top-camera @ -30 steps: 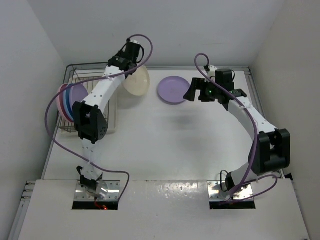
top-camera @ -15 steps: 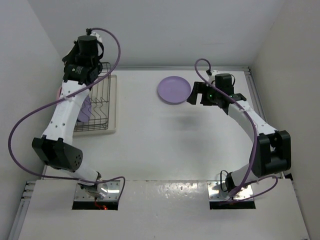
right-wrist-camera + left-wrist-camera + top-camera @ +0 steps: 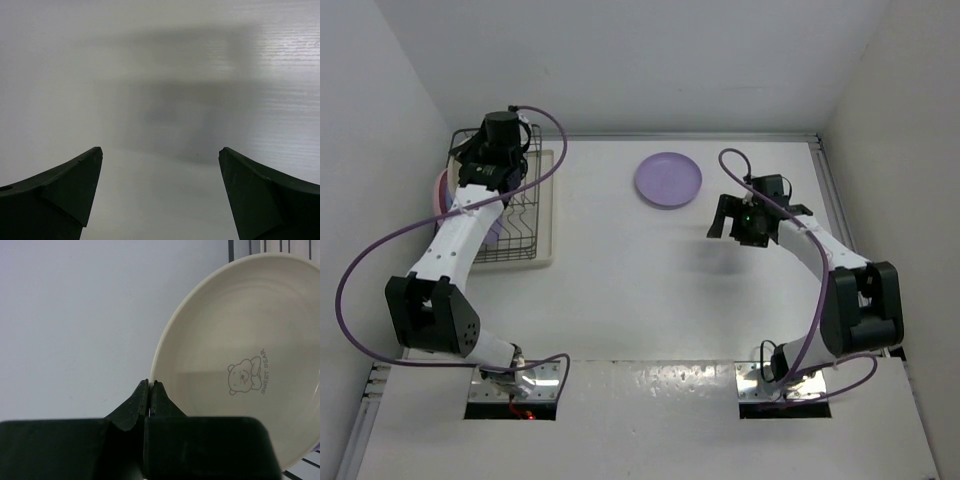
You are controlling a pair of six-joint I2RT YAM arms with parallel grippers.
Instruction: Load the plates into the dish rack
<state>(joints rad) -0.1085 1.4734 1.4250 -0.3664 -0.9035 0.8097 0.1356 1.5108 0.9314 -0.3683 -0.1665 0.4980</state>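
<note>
Left wrist view: the left gripper [image 3: 150, 386] is pinched tight on the rim of the cream plate [image 3: 235, 365], its two fingers closed with only the plate's edge between them. The plate stands on edge, its hollow face with a small bear print turned to the camera. Dark wires of the dish rack [image 3: 249, 247] show just behind its top edge, but I cannot tell whether the plate sits between the prongs.

From the top camera, the left arm reaches over the far end of the rack, which stands on its pale tray [image 3: 546, 200] at the table's [image 3: 620, 290] far left. A pink plate [image 3: 441, 190] stands on edge at the rack's left side, and a bit of lilac plate [image 3: 491, 228] shows inside the rack under the arm.

A second lilac plate [image 3: 668, 180] lies flat on the table at the far middle, well apart from the rack. The right gripper [image 3: 732, 220] hangs near it, on the nearer right side, not touching it. Its fingers are spread wide with only bare table between them.
</note>
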